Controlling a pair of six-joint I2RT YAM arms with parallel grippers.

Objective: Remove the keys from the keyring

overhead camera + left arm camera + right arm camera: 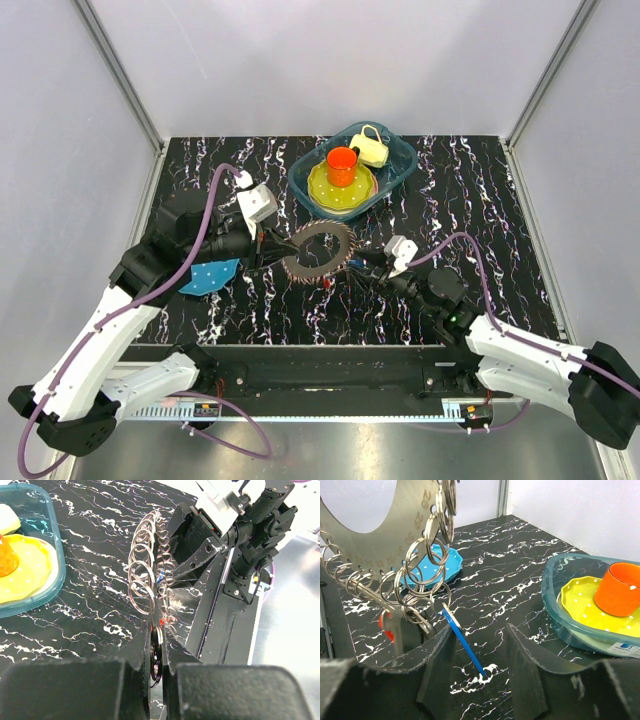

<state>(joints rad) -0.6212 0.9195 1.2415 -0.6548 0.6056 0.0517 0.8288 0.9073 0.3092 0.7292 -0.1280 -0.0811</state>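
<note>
**Progress:** early. The keyring [298,262] is held on edge over the middle of the tabletop [480,200], between the two arms. Small split rings fringe it all round, and no freed key is evident anywhere. All removal is judged outstanding.

**Left end effector** [156,662]: clenched on the keyring's near rim, carrying it.

**Right end effector** [480,630]: jaws apart, with a blue key [465,647] hanging between them, not pinched.

**Views:**
- Only the top view shows the full fringe, with the tray [405,170] well behind.
- The left wrist view shows the rim clamp edge-on.
- Only the right wrist view shows the keyring as a flat numbered band with split rings threaded along its edge. It also shows a red tag [387,625] near the blue key.
</note>
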